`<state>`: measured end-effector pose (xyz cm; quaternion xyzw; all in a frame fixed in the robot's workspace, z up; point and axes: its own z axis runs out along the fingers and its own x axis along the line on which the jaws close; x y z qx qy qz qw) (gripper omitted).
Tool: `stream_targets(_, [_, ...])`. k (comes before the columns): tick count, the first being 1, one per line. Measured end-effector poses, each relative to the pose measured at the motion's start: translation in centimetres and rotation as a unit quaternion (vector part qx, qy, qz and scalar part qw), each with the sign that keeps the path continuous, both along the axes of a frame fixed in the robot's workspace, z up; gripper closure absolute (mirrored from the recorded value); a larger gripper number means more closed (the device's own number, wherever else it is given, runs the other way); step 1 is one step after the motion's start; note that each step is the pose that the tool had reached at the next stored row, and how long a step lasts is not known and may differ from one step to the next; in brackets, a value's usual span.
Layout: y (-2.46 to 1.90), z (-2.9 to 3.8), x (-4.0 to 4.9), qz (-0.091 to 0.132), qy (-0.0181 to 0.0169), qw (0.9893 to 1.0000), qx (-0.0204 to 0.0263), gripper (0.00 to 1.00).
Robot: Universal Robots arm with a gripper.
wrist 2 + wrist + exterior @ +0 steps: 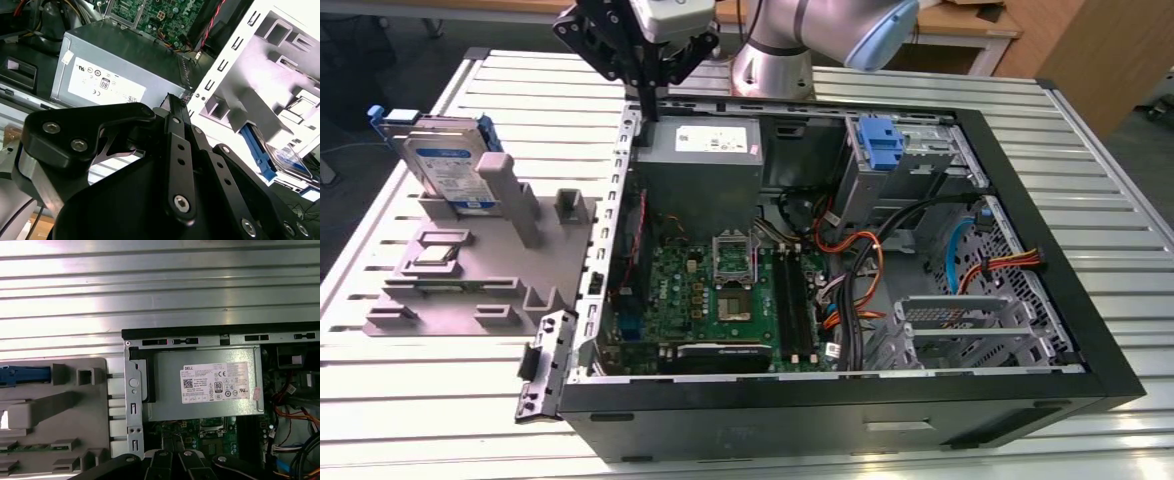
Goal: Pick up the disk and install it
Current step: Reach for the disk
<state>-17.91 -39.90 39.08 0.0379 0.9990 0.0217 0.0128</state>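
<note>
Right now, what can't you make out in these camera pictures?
- The disk, exterior view: one side hidden behind a post of the grey holder.
- The disk, second wrist view: cut off by the picture's edge.
- The gripper, exterior view: upper body cut off by the top edge.
- Power supply sticker, first wrist view: print too small.

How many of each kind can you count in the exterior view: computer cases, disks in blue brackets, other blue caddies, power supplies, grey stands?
Computer case: 1
Disk in blue bracket: 1
Other blue caddy: 1
Power supply: 1
Grey stand: 1
Total: 5
</note>
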Motion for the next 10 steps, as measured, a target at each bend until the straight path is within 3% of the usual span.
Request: stream_targets(10, [0.07,-0.04,-1.26,0.000,0.0000,1.0000,0.0000,0.90])
